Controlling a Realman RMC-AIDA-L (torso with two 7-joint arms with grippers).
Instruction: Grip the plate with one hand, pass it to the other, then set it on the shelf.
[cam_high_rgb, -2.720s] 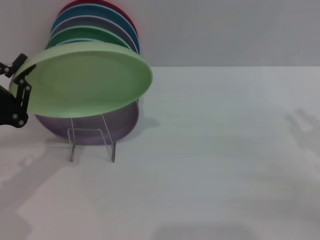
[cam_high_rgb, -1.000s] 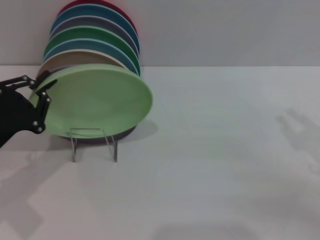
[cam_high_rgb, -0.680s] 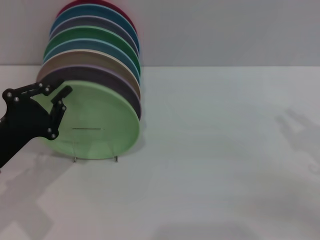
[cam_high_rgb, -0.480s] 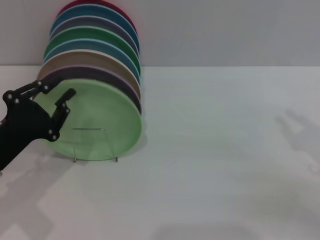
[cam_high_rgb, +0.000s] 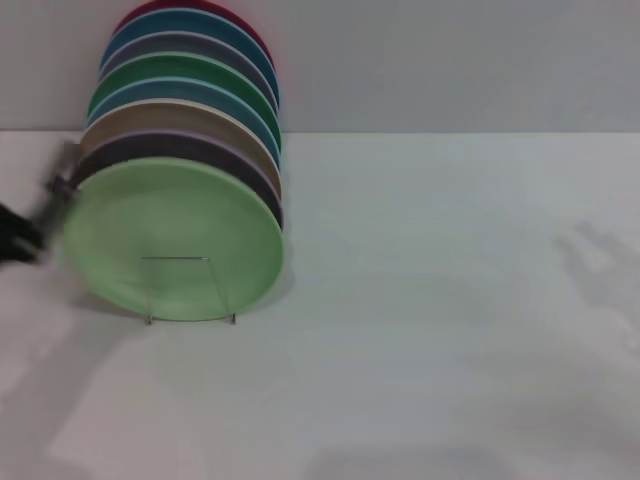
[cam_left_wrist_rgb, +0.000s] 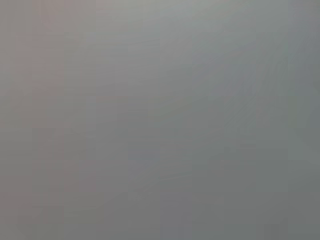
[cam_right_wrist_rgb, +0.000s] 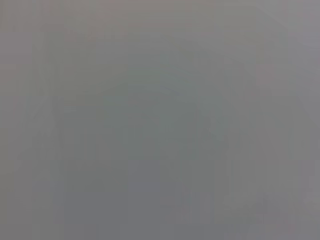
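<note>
The light mint-green plate (cam_high_rgb: 175, 240) stands upright at the front of the wire and acrylic shelf (cam_high_rgb: 190, 290), leaning on the row of plates behind it. My left gripper (cam_high_rgb: 40, 215) is a dark blur at the left edge of the head view, just off the plate's left rim and apart from it. My right gripper is out of view. Both wrist views show only plain grey.
Several plates (cam_high_rgb: 190, 90) stand in the rack behind the mint one: purple, tan, blue, dark green, lavender, teal and red. The rack stands at the back left of the white table (cam_high_rgb: 430, 320), near the grey wall.
My left gripper lowered the mint plate into the rack's front slot, let go of its rim and has pulled away to the left. The plate now stands upright by itself.
</note>
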